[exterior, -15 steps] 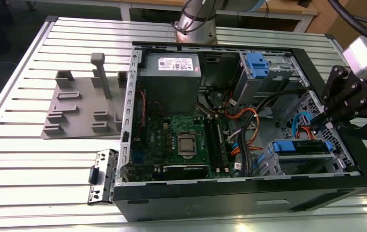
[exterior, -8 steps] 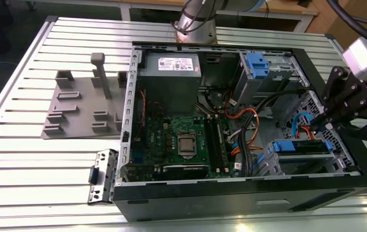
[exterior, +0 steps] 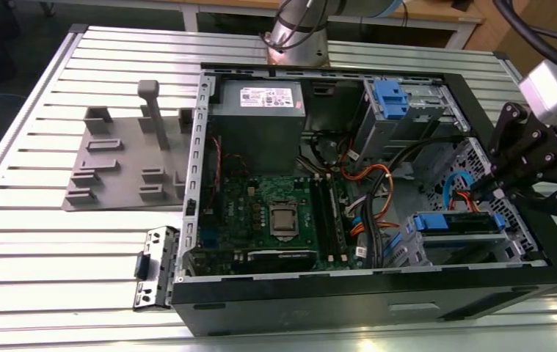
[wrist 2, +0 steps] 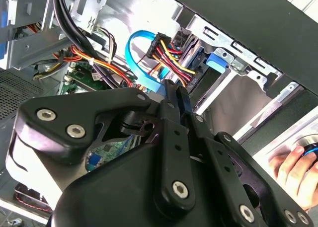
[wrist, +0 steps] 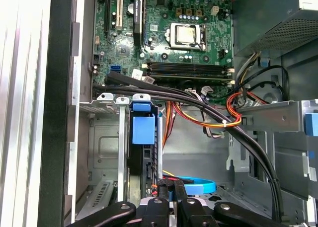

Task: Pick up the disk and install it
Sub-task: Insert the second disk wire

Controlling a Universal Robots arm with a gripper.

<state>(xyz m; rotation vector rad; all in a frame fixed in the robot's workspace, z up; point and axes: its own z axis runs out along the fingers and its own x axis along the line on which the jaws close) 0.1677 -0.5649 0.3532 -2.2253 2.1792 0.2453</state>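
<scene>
Inside the open computer case (exterior: 376, 297), a bundle of black cables (wrist: 198, 105) crosses above the drive bay (wrist: 99, 152). The disk (exterior: 459, 222) fills one slot; beside it the bay stays free.

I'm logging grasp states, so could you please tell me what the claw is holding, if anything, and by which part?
The blue cable, it seems, by its end: the claw looks nearly shut on it, beside the disk sitting in its bay.

Your gripper (wrist 2: 171, 95) is matte black, built of flat linkage plates pinned with round silver screws. Behind the jaws you see a rounded black housing with two more silver screws. Farther back sit a pale grey wrist block (exterior: 555, 86) and black cables.
</scene>
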